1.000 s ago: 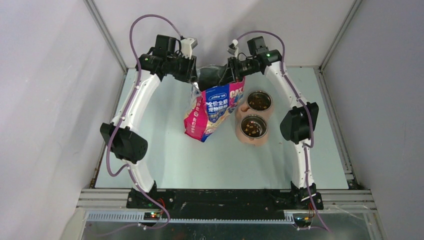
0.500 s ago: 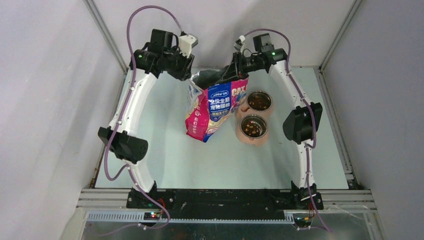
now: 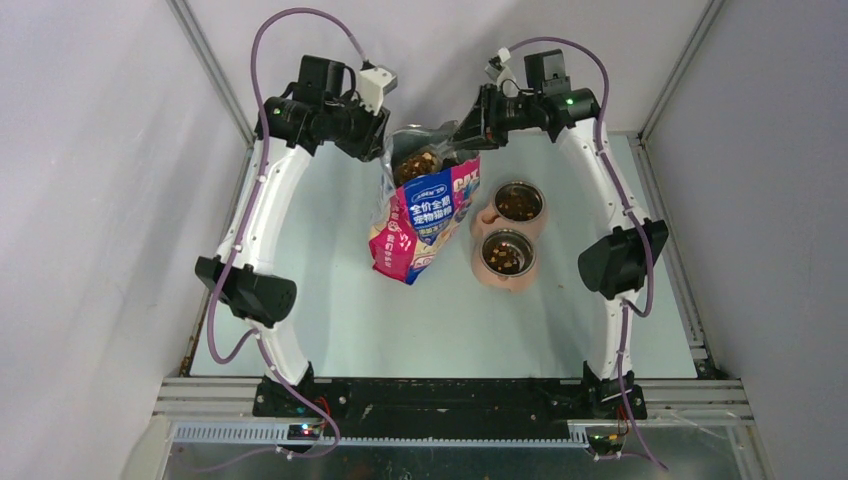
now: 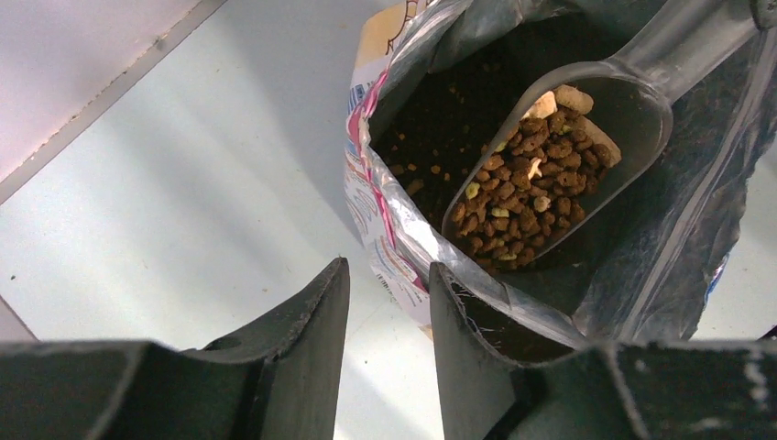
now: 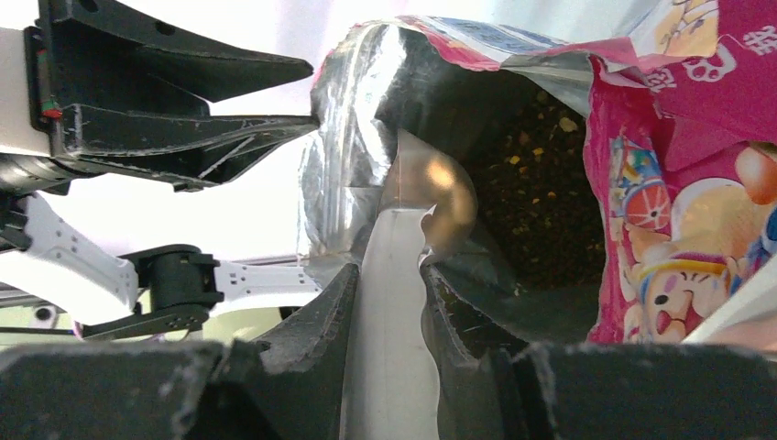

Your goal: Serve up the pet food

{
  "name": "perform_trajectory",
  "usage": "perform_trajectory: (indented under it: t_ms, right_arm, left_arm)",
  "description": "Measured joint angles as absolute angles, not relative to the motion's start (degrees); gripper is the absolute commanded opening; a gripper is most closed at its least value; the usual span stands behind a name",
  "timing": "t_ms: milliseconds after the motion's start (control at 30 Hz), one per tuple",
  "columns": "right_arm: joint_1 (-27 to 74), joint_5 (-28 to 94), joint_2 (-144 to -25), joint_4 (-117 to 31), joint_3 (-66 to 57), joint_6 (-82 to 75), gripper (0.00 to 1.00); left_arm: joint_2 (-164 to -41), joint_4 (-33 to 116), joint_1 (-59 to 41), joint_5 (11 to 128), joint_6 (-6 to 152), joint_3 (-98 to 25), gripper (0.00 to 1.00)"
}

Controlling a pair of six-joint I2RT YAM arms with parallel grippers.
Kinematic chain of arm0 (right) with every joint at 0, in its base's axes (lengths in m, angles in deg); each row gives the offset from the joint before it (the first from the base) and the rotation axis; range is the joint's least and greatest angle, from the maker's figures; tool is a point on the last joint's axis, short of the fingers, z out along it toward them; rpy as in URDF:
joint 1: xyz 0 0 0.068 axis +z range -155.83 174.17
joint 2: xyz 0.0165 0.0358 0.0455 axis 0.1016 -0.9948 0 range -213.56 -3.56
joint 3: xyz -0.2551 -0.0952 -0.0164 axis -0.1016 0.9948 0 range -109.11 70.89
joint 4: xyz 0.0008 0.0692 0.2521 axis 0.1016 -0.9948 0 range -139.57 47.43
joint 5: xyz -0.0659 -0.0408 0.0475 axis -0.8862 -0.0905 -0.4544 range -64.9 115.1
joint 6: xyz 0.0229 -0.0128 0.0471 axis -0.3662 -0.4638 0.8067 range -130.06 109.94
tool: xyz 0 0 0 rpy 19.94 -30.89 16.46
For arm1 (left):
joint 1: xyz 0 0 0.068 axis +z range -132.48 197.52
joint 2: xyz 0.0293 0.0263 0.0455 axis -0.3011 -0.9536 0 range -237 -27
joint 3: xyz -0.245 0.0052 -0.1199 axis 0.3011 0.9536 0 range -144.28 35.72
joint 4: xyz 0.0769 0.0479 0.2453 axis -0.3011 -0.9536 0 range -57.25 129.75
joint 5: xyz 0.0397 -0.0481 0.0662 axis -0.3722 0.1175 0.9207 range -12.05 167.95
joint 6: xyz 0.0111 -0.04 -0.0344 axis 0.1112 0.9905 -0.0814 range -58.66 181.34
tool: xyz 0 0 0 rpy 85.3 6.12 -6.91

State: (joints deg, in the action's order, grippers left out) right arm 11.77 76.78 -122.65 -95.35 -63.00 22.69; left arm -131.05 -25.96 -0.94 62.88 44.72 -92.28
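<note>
The pink and blue cat-print bag (image 3: 420,222) stands open on the table. A clear scoop (image 4: 586,137) sits in its mouth, heaped with brown pet food (image 4: 536,174) (image 3: 418,163); more kibble lies deep in the bag (image 5: 541,202). My right gripper (image 5: 385,268) (image 3: 470,133) is shut on the scoop's pale handle (image 5: 389,321). My left gripper (image 4: 389,266) (image 3: 385,150) is open beside the bag's foil rim (image 4: 403,229), with the bag's side and bare table showing between its fingers. Two steel bowls (image 3: 519,203) (image 3: 505,256) hold some kibble.
The bowls sit in a pinkish double stand (image 3: 484,215) just right of the bag. Grey walls and aluminium rails (image 3: 215,90) enclose the pale table (image 3: 330,300) at the back and sides. Both arm bases are at the near edge.
The right gripper has risen and drawn back, bringing the scoop up into the bag's mouth with a load of kibble. The bag's top now stands more open. The left jaws have widened slightly.
</note>
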Motion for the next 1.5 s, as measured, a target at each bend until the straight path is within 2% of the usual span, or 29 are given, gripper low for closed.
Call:
perform_trajectory:
  t_ms: [367, 667, 967, 1500]
  right_arm:
    - [6.44, 86.79, -122.69, -87.48, -58.08, 30.93, 0.0]
    - [0.36, 95.18, -121.73, -60.6, -38.85, 49.79, 0.0]
    - [-0.86, 98.35, -121.51, -40.33, -34.56, 63.08, 0.0]
    - [-4.05, 98.68, -117.32, -34.74, -34.56, 66.47, 0.0]
  left_arm:
    - [-131.05, -27.23, -0.67, 65.42, 41.44, -92.28, 0.47]
    - [-131.4, -29.11, -0.67, 68.5, 39.82, -95.43, 0.49]
    - [-131.86, -30.09, -0.61, 70.16, 38.82, -97.79, 0.49]
    - [-132.73, -29.92, 0.75, 70.38, 39.3, -97.79, 0.51]
